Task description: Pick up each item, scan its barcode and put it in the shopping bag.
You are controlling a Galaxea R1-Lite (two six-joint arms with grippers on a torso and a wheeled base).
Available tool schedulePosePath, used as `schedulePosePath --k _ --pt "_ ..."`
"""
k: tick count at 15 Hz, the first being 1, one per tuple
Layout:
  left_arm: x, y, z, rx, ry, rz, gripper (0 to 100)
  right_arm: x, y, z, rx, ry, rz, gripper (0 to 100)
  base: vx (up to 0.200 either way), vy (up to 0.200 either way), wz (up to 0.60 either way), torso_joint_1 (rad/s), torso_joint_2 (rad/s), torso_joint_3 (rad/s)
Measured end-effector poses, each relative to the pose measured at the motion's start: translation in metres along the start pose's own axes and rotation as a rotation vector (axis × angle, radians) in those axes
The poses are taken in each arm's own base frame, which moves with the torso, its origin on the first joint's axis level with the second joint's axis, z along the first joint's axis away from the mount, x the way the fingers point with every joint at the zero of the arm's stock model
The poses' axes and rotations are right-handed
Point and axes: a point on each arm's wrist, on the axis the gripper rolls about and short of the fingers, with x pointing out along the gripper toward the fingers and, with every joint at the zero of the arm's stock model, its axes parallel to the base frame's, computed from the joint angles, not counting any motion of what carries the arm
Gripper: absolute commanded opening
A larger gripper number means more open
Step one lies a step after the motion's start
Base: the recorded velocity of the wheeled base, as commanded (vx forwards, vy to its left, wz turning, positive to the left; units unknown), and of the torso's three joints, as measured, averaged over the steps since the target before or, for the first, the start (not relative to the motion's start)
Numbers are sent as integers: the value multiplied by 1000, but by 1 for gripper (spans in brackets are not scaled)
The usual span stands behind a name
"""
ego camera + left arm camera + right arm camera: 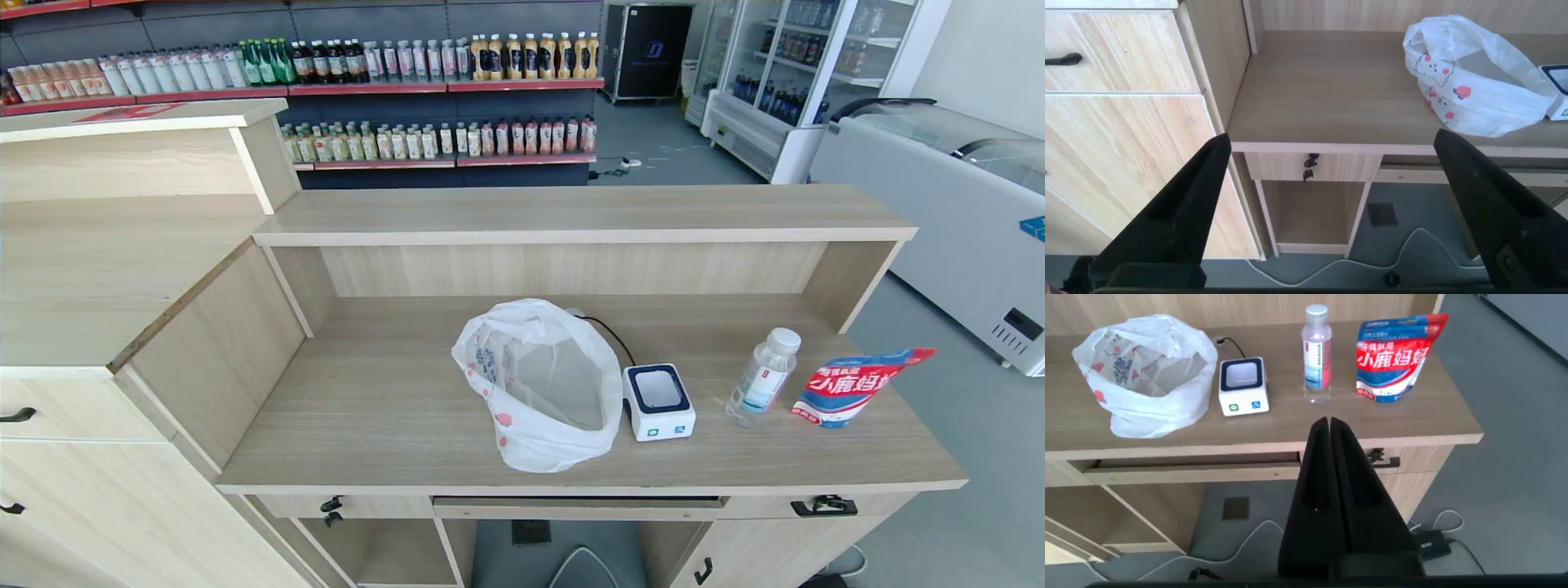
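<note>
My left gripper (pixel 1331 137) gapes wide and empty; my right gripper (pixel 1328 425) is pinched closed on nothing (both hang before the counter (pixel 367 408)). The bag (pixel 539 384) sits open, the scanner (pixel 658 400) just at its 3 o'clock. The bottle (pixel 763 377) stands farther toward 3, and the pouch (pixel 853 388) beyond that.

Matt wood counter (pixel 367 408) (bag (pixel 535 384) thin plastic).
</note>
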Motion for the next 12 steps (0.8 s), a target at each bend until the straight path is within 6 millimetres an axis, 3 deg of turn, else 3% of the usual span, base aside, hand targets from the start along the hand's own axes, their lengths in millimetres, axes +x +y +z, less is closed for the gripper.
schedulePosePath --k 3,5,6,7,9,12 --pt "0 0 0 0 0 0 100 12 0 66 43 -41 7 0 0 0 0 0 0 0" --pt "0 0 0 0 0 0 100 36 0 106 45 -21 9 0 0 0 0 0 0 0" --pt "0 0 0 0 0 0 100 51 0 115 24 19 11 0 0 0 0 0 0 0" --pt "0 0 0 0 0 0 100 64 1 116 9 51 15 100 0 0 0 0 0 0" --pt "0 0 0 0 0 0 100 84 3 112 -8 98 46 100 0 0 0 0 0 0" --pt "0 0 0 0 0 1 100 98 6 97 16 192 63 100 0 0 0 0 0 0"
